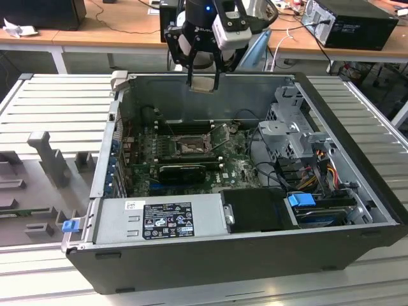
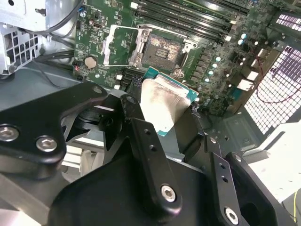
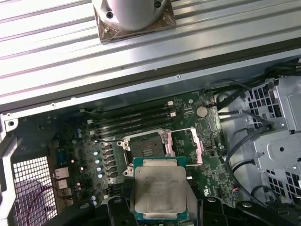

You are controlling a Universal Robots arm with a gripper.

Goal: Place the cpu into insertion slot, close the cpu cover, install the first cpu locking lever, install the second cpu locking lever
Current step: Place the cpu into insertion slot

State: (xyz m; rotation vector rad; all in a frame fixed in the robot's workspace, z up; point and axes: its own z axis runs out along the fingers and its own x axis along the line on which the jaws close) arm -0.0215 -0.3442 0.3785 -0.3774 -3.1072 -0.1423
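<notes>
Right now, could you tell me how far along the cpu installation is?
Nothing is seated yet. In hand: the gripper has the cpu, held above the open case. The insertion slot lies bare and the cpu cover stands flipped open beside it. Left: placing the cpu, closing the cover and both locking-lever steps.

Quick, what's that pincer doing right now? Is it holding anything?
Pincer: fingers wide apart, holding the cpu by its edges.
</notes>
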